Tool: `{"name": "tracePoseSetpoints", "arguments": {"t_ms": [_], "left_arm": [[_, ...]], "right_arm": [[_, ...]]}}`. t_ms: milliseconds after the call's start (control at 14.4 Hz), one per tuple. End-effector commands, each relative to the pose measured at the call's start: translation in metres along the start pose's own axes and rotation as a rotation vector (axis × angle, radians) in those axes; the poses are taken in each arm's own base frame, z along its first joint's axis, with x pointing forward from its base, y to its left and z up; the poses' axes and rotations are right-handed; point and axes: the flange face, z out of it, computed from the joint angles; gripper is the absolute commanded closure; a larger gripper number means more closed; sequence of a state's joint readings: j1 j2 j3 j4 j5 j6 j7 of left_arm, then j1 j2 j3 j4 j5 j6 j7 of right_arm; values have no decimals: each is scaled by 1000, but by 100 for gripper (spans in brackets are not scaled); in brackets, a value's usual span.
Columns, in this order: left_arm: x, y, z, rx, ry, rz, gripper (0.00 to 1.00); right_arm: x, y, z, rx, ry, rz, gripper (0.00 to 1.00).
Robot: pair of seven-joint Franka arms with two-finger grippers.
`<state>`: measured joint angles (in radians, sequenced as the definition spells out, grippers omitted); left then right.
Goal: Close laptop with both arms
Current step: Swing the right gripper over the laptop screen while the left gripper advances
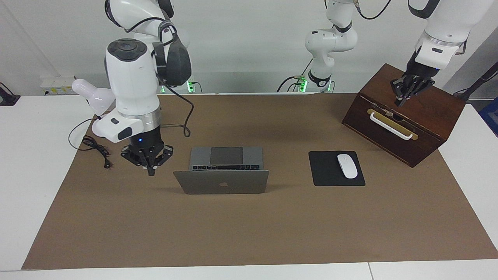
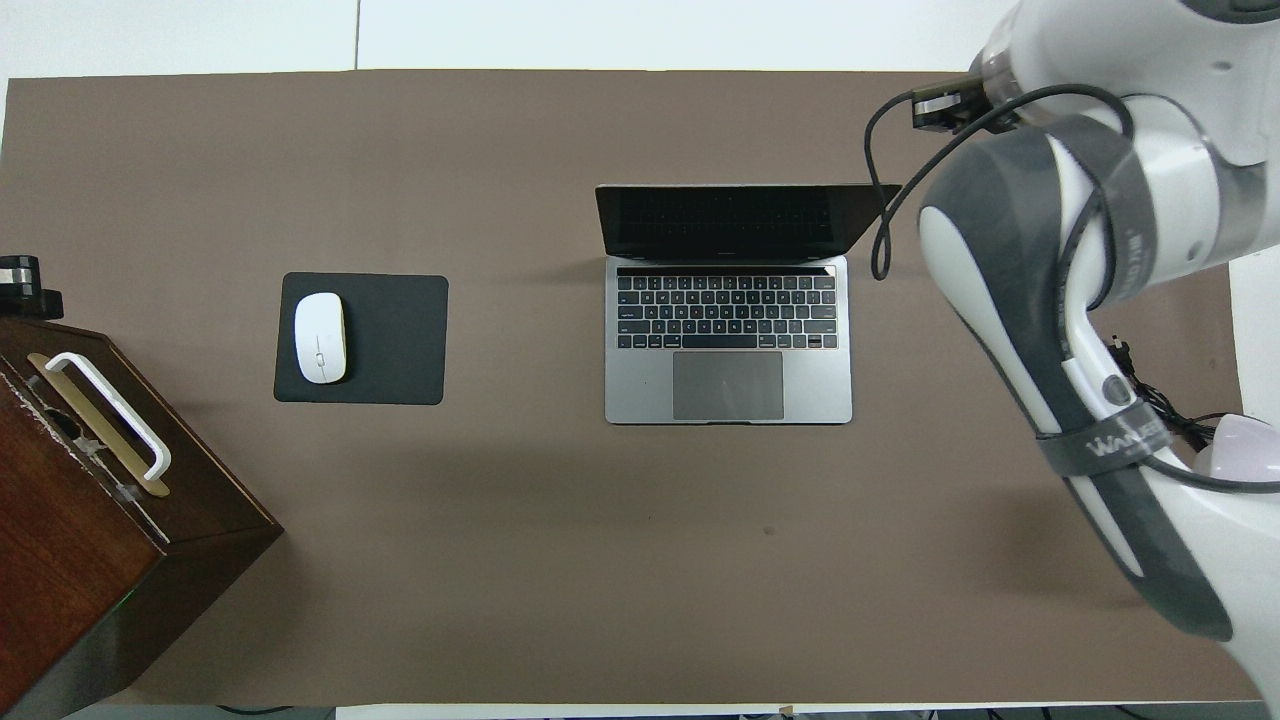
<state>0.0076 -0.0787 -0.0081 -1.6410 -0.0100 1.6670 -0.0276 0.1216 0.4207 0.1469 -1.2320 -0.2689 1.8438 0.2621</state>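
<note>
Laptop (image 1: 221,171) stands open in the middle of the brown mat (image 1: 249,225), lid up at a steep angle with the apple logo showing, keyboard and trackpad facing the robots; nothing has touched it, so the closing is all still to do. The right gripper (image 1: 150,168) hangs high over the mat just beside the laptop's edge toward the right arm's end of the table, fingers pinched together on nothing. A lamp (image 1: 93,99) and its loose cord (image 1: 95,149) sit off to that gripper's outer side. Past the laptop, toward the left arm's end, a white mouse (image 1: 347,166) rests on a black mouse pad (image 1: 325,169). The left gripper (image 1: 404,97) hovers over the wooden drawer box (image 1: 428,116), clenched and empty, well apart from the laptop. My guess is both hands must yet reach the lid and fold it down.
</note>
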Motion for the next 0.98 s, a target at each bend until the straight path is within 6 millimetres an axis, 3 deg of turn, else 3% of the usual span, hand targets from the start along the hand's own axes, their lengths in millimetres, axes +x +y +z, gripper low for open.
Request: {"name": "tracePoseSetpoints", "arguments": {"t_ms": [0, 139, 348, 557, 906], "left_arm": [[-8, 3, 18, 10, 5, 123, 100], [-13, 7, 27, -10, 20, 196, 100], [-28, 30, 48, -85, 78, 232, 100], [-53, 72, 74, -96, 148, 314, 100], [-103, 141, 108, -134, 282, 449, 100]], "right_arm": [[-8, -24, 8, -28, -22, 57, 100], [-14, -44, 9, -28, -32, 126, 100], [-21, -76, 2, -16, -21, 155, 100], [-19, -83, -2, -2, 6, 136, 100], [-1, -89, 2, 75, 136, 11, 100]]}}
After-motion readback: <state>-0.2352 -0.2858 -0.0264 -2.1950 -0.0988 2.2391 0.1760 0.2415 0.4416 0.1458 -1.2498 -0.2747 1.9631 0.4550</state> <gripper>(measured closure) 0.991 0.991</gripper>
